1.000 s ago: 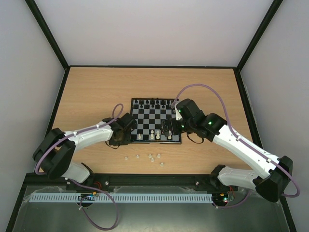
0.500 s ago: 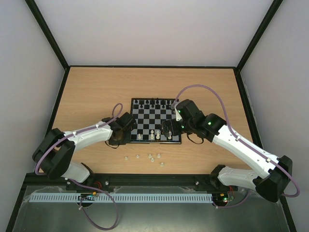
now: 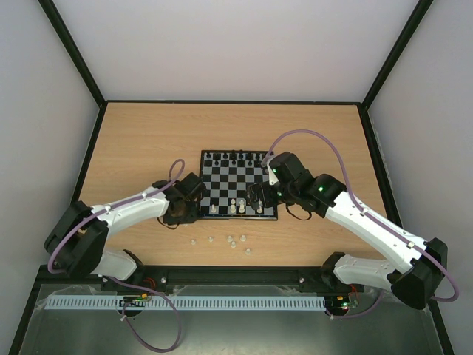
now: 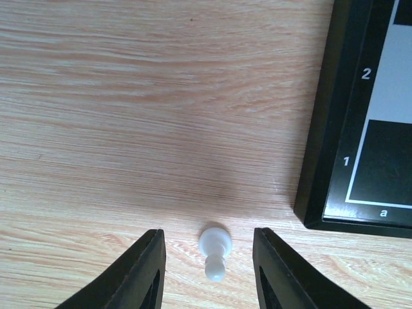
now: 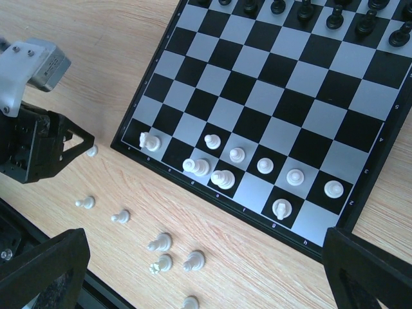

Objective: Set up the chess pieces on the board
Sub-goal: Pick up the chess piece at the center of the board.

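Chess pieces update: the one that matters right now is a white pawn (image 4: 214,252), sitting on the surface dead centre between the fingers of the left gripper (image 4: 207,232). The jaws are partly open with a gap on each side, so nothing is gripped yet. The pawn looks upright on its base, so I reckon closing would pinch it across the narrow way. Just to the right is the a1 corner of the board (image 4: 320,129), and the left gripper is clearly the nearer one. The right gripper (image 5: 205,238) hangs wide open and empty by the board's near edge, with a handful of white pieces (image 5: 222,179) on the near ranks. Black pieces (image 5: 302,9) line the far rank, and more loose white ones (image 5: 161,243) lie on the surface in front of the board
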Motion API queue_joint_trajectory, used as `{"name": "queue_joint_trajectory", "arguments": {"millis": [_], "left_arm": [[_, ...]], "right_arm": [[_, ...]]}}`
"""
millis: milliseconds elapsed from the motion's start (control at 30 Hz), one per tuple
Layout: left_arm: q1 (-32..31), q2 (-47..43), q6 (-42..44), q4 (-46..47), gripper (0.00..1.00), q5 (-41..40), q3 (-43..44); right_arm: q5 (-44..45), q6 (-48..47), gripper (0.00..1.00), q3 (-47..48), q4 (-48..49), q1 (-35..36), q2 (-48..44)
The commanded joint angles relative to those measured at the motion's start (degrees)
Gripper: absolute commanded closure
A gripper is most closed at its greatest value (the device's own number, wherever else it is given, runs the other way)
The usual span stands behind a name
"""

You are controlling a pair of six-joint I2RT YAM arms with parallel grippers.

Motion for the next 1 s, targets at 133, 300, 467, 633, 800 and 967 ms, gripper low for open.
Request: {"name": "queue_joint_trajectory", "arguments": {"millis": [133, 300, 467, 633, 800, 967], "left_arm": [[-2.1, -2.0, -1.8, -3.9, 0.6, 1.3, -0.9], [-2.6, -1.1, -2.0, -2.9, 0.62, 1.9, -1.6], [-2.6, 0.4, -1.6, -1.9, 0.69, 1.8, -1.7], [-2.4, 2.1, -1.0, -0.9, 0.74, 1.5, -0.9], [-2.1, 3.0, -0.5, -0.8, 0.82, 1.0, -0.1], [-1.7, 3.0, 0.3, -2.3, 0.92, -0.2, 1.5]], "right_arm": [[-0.7, -0.7, 0.0, -1.0, 0.0, -0.1, 0.1], [-0.6, -0.7, 0.0, -1.0, 0.0, -0.1, 0.1], [-0.5, -0.7, 0.0, -1.2, 0.0, -0.2, -0.1], [-0.6, -0.7, 0.0, -1.4, 0.1, -0.1, -0.5], [-0.4, -0.6, 0.0, -1.6, 0.0, -0.1, -0.7], [-0.5, -0.6, 0.0, -1.7, 0.2, -0.1, -1.1]]}}
